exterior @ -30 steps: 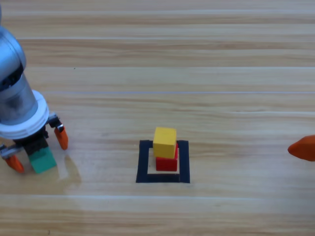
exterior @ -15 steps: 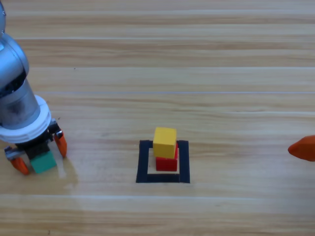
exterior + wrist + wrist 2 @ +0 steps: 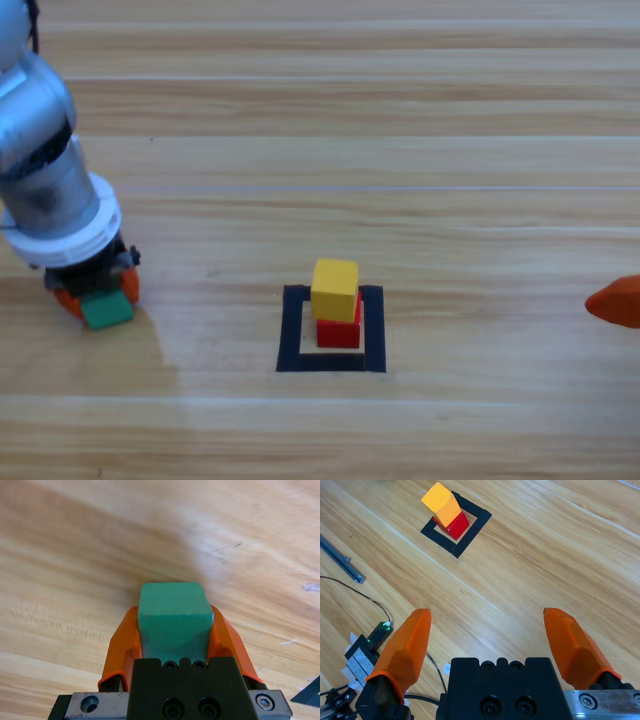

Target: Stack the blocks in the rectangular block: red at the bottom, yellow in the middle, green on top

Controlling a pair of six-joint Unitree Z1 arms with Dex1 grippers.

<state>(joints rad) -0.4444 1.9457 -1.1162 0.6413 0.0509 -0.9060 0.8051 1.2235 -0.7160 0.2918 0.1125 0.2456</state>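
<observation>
Inside the black-tape rectangular block (image 3: 333, 365) stands the red cube (image 3: 340, 332), and the yellow cube (image 3: 335, 289) rests on top of it; both also show far off in the right wrist view as yellow (image 3: 441, 502) over red (image 3: 457, 525). At the table's left, my left gripper (image 3: 97, 296) is shut on the green cube (image 3: 107, 310), which the left wrist view shows squeezed between the two orange jaws (image 3: 173, 615). My right gripper (image 3: 490, 637) waits open at the right edge, where only an orange tip (image 3: 618, 300) shows from above.
In the right wrist view a metal rail (image 3: 340, 557), cables and a small board (image 3: 376, 635) lie on the table at the left. A corner of black tape (image 3: 307, 695) shows at the lower right of the left wrist view.
The left gripper's jaws have closed onto the green cube, and the arm has shifted slightly right and up the picture with it. The stack and the right gripper have not moved.
</observation>
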